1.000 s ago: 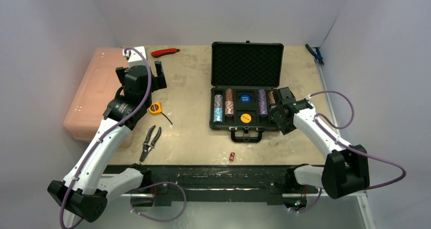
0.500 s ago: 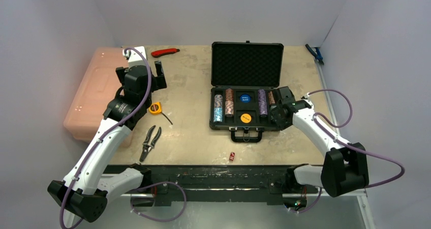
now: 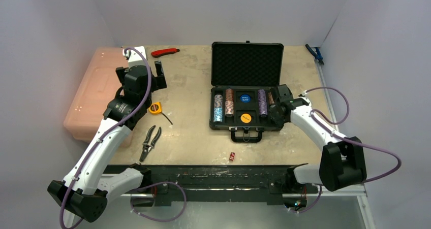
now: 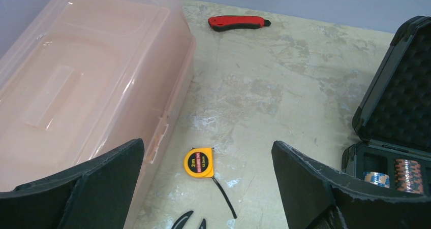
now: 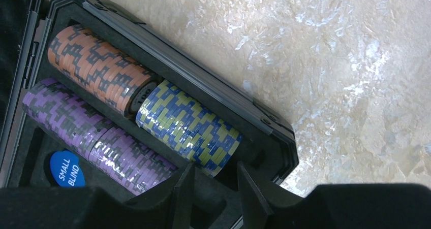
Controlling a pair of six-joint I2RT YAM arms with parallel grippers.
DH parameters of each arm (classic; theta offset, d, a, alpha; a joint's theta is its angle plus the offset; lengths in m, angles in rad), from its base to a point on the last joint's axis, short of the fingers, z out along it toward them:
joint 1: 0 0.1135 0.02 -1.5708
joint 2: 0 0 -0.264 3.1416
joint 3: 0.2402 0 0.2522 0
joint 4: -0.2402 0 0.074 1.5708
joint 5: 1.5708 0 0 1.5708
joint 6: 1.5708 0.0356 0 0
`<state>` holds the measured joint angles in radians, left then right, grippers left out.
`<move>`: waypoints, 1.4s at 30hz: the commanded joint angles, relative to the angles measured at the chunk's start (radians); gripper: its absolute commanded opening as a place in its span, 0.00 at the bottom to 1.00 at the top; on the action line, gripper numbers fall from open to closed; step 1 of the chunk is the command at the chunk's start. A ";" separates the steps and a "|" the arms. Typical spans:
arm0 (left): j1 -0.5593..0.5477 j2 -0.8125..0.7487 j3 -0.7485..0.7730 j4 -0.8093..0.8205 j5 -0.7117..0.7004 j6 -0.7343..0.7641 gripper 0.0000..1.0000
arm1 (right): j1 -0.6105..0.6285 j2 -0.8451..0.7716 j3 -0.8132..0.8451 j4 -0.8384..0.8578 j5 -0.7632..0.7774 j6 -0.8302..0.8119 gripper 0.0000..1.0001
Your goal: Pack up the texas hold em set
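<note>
A red die lies alone near the table's front edge, outside the open black briefcase just beyond it. Chip stacks fill the case's slots, with a blue "small blind" disc and a yellow disc between them. The right gripper hangs over the case's right end by the blue-and-yellow stack, fingers narrowly parted around nothing. Farther left, the left gripper hovers spread wide and empty above a yellow tape measure, beside the pink box.

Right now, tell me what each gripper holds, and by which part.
Nothing is held. The left gripper hangs open above the table; the right gripper is empty, jaws apart, beside the blue-and-yellow chip stack in the case.
</note>
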<state>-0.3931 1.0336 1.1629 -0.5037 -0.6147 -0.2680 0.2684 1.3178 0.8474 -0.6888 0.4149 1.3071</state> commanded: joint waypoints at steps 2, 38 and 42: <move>0.005 -0.007 0.026 0.018 -0.006 0.020 0.97 | -0.006 0.068 0.029 0.034 0.060 -0.011 0.38; 0.005 -0.003 0.031 0.016 0.002 0.024 0.97 | -0.007 0.099 0.195 0.053 0.095 -0.206 0.99; 0.005 -0.004 0.032 0.015 0.003 0.023 0.97 | -0.006 0.069 0.230 0.023 0.116 -0.241 0.99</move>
<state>-0.3931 1.0336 1.1629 -0.5041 -0.6140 -0.2672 0.2672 1.4433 1.0088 -0.6521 0.4782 1.1164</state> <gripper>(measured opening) 0.969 0.987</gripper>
